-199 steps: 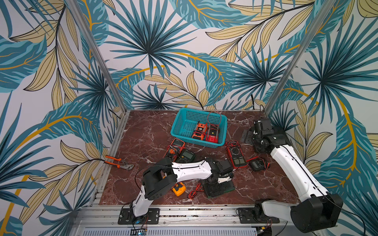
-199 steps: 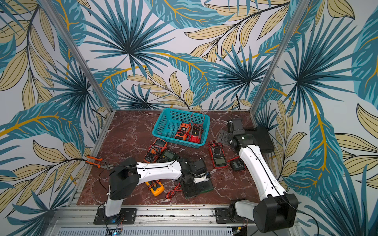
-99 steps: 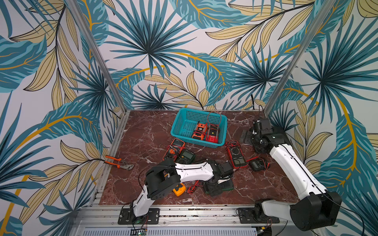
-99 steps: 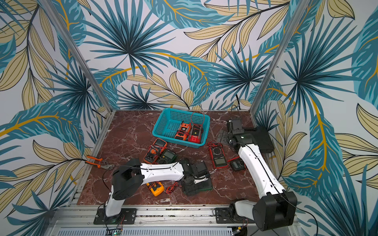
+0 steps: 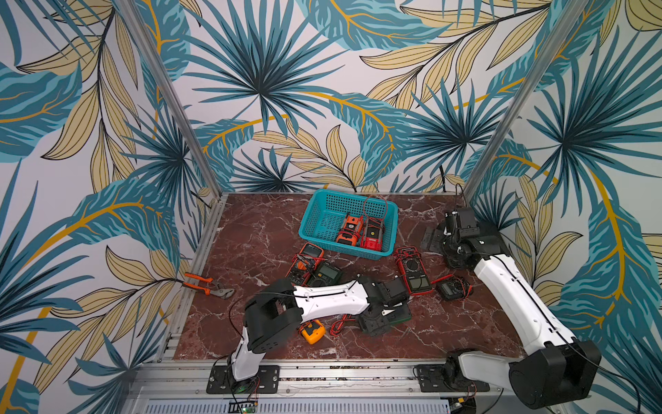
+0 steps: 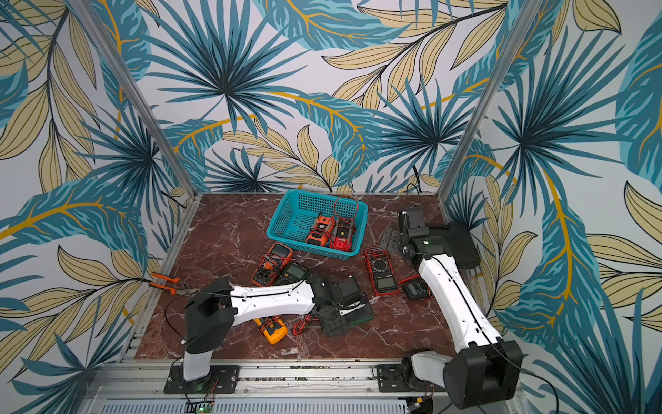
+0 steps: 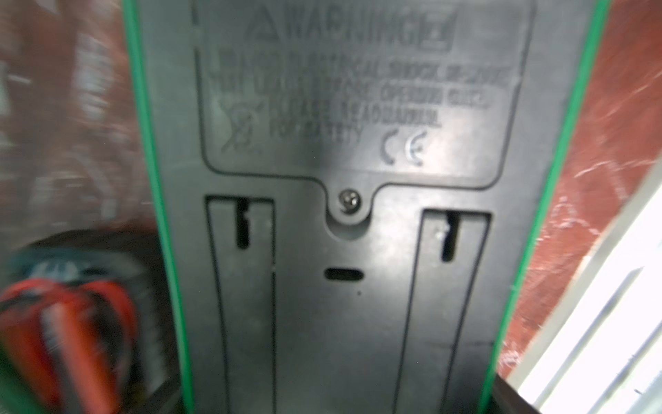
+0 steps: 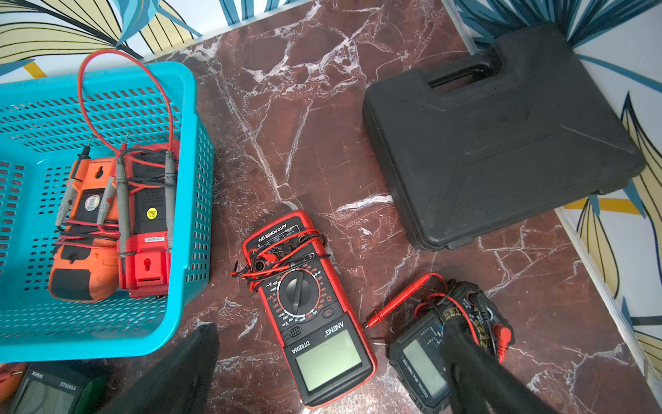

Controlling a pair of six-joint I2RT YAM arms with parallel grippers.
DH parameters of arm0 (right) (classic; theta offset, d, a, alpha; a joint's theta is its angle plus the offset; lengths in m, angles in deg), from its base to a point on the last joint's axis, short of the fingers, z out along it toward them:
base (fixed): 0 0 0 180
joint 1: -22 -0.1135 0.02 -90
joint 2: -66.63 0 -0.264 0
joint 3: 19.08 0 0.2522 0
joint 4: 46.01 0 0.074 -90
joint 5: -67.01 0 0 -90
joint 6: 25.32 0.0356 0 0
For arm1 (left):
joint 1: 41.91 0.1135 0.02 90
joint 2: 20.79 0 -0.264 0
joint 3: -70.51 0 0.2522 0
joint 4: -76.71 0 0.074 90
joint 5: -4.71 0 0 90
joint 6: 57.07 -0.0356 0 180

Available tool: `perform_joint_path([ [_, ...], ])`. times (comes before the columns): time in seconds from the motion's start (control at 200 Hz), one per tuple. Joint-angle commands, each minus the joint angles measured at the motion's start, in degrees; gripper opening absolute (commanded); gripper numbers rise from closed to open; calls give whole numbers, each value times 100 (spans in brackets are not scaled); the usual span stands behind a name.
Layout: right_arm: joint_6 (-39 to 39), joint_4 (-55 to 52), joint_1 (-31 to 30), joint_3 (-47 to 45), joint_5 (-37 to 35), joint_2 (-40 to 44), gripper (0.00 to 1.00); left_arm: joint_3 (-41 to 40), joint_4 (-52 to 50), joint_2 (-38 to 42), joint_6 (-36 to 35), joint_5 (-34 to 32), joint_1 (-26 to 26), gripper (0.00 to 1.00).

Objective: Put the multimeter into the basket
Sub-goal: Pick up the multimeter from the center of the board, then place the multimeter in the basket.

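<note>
As the left gripper (image 5: 384,317), grip unclear, covered it, the face-down green-edged black multimeter (image 7: 340,251) lay eight-to-two o'clock; the right gripper (image 8: 327,335) gaped.

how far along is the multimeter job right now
Done: an orange multimeter and a red multimeter lie in the basket. In hand: the left gripper is right at the green-edged multimeter; a grip cannot be confirmed. The right gripper is open, holding nothing. Left: that one plus at least six more on the table, including the yellow multimeter.
</note>
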Motion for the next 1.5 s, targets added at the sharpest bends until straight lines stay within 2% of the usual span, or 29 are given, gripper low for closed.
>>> perform_joint_path([
  [0.0,51,69,29,-125,-124,191,100,441,107,603,122,-511,41,4],
  [0.19,85,74,28,-78,-167,378,99,892,91,1119,202,-1014,412,3],
  [0.346,83,74,28,-53,-136,450,99,1030,553,1387,151,-1588,922,5],
  [0.451,82,80,28,-67,-90,447,100,1057,1016,1487,151,-1543,1417,8],
  [0.616,80,190,28,-162,97,493,99,1283,1587,1322,322,-1598,2239,10],
  [0.816,162,463,28,-374,432,574,99,1503,2492,851,535,-1827,2871,9],
  [0.992,245,742,24,-569,832,514,99,1733,3040,311,797,-1878,3193,9],
  [1.197,272,794,28,-611,987,382,99,2209,2850,-388,1150,-1811,3378,9],
  [1.498,247,820,28,-618,1125,287,99,2194,2471,-783,1387,-1559,3619,11],
])
